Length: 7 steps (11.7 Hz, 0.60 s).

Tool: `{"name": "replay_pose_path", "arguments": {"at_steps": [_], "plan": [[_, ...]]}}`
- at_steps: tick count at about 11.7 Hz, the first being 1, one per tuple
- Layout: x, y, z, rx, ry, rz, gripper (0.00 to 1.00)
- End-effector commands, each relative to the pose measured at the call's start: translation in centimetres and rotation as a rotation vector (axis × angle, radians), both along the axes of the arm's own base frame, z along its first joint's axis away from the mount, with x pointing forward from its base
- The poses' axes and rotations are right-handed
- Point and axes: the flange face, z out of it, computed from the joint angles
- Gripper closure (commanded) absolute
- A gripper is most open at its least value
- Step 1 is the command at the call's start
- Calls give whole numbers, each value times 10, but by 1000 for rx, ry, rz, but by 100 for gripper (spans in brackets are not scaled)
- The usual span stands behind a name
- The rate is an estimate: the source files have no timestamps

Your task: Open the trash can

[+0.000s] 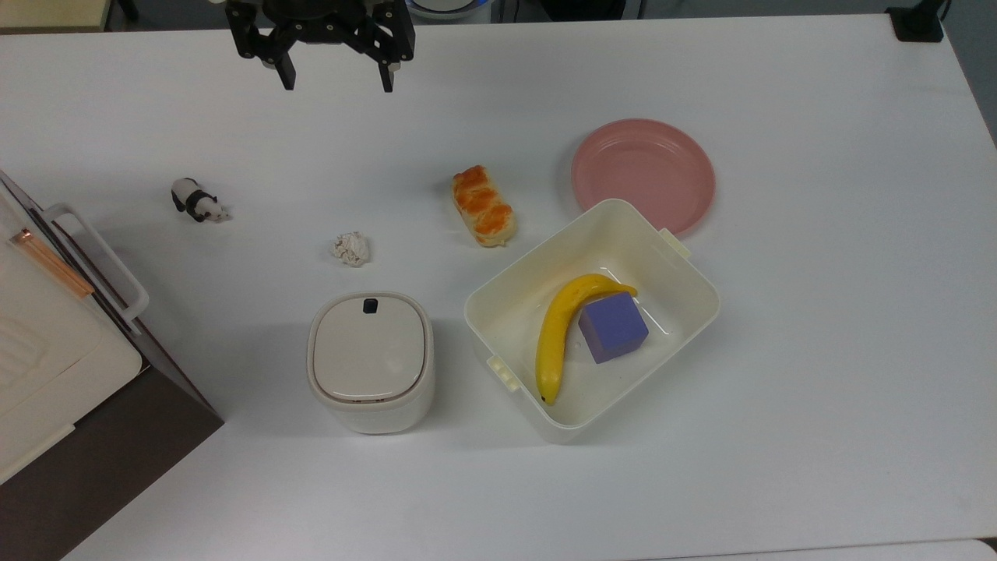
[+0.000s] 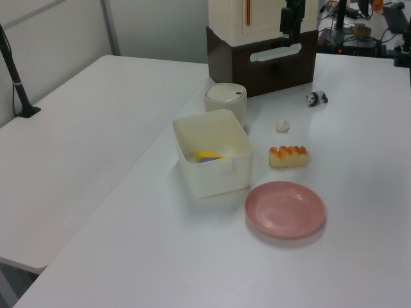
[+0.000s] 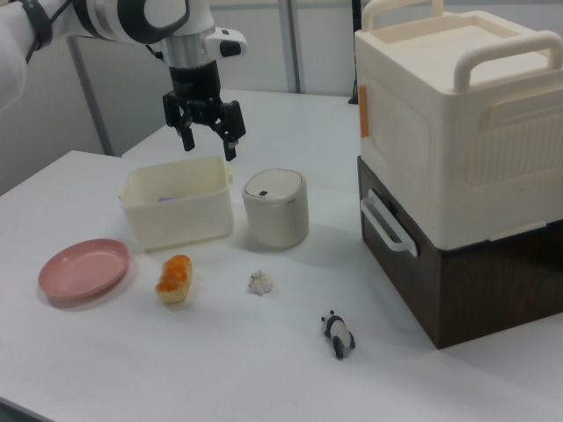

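Trash can lid down

Banana and cube lie inside tub.

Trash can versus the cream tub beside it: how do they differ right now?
The trash can is shut under a flat beige lid with a small black button; the tub has no lid on.
The trash can's contents are hidden; the tub holds a banana and a purple cube.
The trash can is smaller and rounded-square; the tub is bigger, rectangular, with side clips.
Both are cream plastic, upright on the table.
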Motion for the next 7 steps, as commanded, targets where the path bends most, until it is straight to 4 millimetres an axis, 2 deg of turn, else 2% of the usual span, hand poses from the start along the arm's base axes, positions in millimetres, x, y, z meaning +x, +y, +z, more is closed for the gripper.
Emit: {"name": "replay_pose_path", "arguments": {"at_steps": [1, 7], "plan": [[-3, -1, 3, -11, 6, 43, 0], [-1, 0, 0, -9, 9, 48, 0]]}}
